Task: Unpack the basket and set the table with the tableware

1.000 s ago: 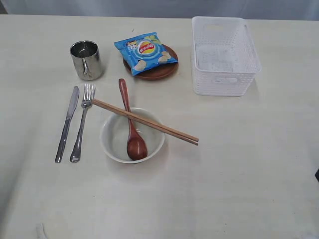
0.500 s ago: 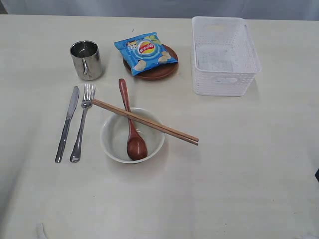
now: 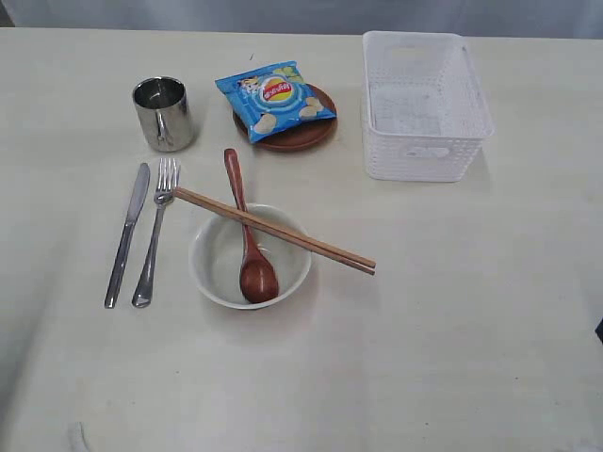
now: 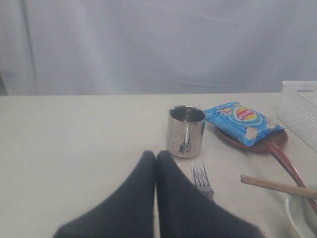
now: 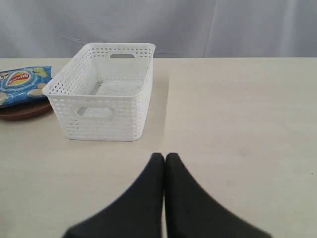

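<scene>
Your right gripper (image 5: 164, 157) and left gripper (image 4: 156, 156) sat clenched on nothing; any nudge to the bowl (image 3: 209, 268) could have rolled the chopsticks (image 3: 283, 232) off its rim.

In front of me lies a blue chip bag (image 3: 275, 99), printed face up, showing a red and yellow logo and pictured chips. It sits at a slant, its crimped ends pointing off diagonally. Behind it all, a pale grey curtain (image 4: 148, 44) hangs in soft vertical folds, filling the background of both my wrist views.
</scene>
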